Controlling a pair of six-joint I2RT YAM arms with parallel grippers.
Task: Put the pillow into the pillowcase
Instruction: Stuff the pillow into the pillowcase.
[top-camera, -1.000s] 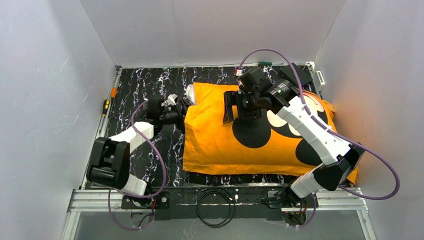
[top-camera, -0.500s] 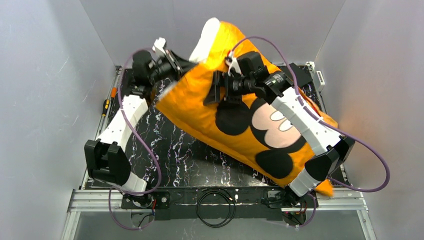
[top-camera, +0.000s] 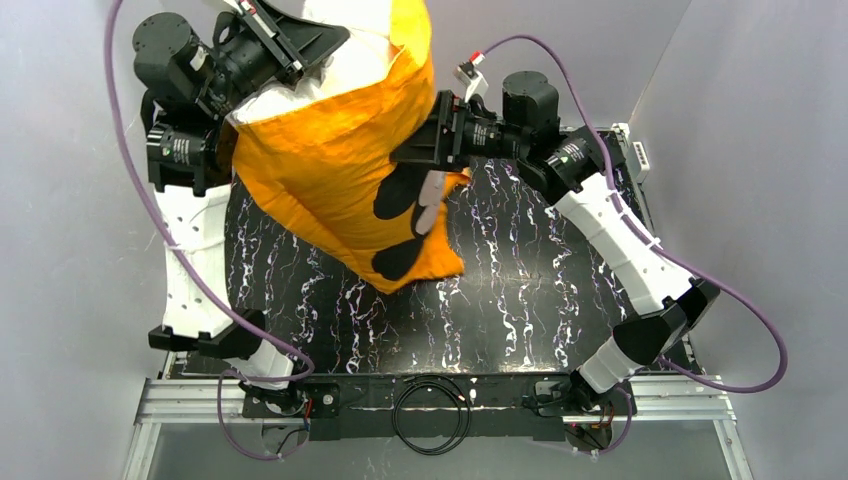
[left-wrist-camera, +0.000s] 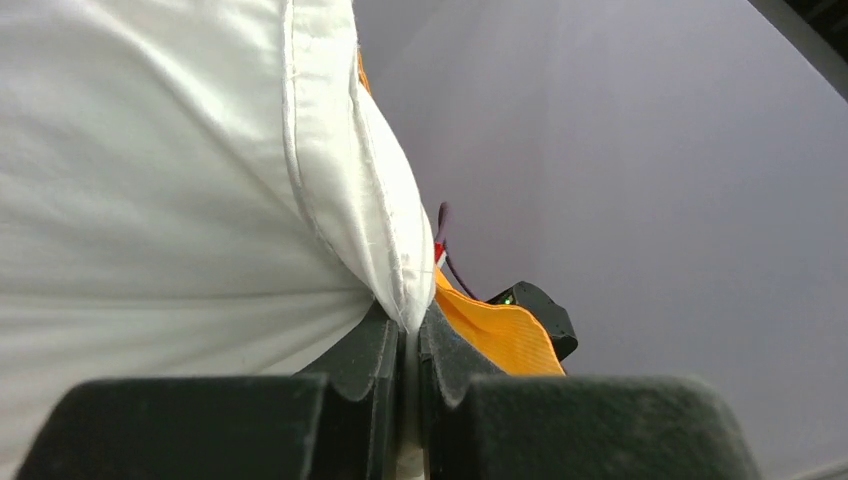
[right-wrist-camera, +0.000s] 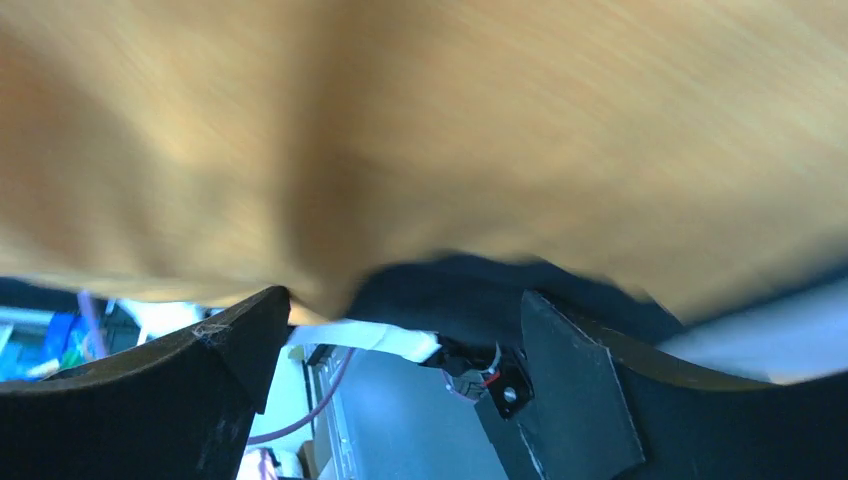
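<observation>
**Pillow pinched by its seam and hanging half in the orange case**

Top external view: the left arm reaches high at the far left. The left gripper (top-camera: 325, 38) is clamped on the white edge of the pillow (top-camera: 340, 70), which sticks out of the top of the pillowcase (top-camera: 320, 170). The orange pillowcase hangs from there over the far left part of the black marbled table (top-camera: 520, 300), with black patches of the Mickey face (top-camera: 400, 195) on its right side. Its lowest corner is down near the tabletop; whether it touches cannot be told. The right gripper (top-camera: 420, 142) lies against the right flank of the pillowcase, about halfway down, its arm stretched in from the right.

Left wrist view: the left gripper (left-wrist-camera: 410, 335) has its fingers (left-wrist-camera: 365, 360) closed tight on the stitched seam of the pillow (left-wrist-camera: 150, 200), which fills the left of the picture. A strip of the pillowcase (left-wrist-camera: 500, 335) shows just behind the seam, in front of the grey wall (left-wrist-camera: 650, 200).

Right wrist view: the right gripper (right-wrist-camera: 400, 300) stands with its jaws wide apart, its fingers (right-wrist-camera: 200, 380) dark at the bottom corners. The pillowcase (right-wrist-camera: 450, 130) fills the upper part as blurred orange, close in front of the fingertips. No fabric is pinched between them.
</observation>
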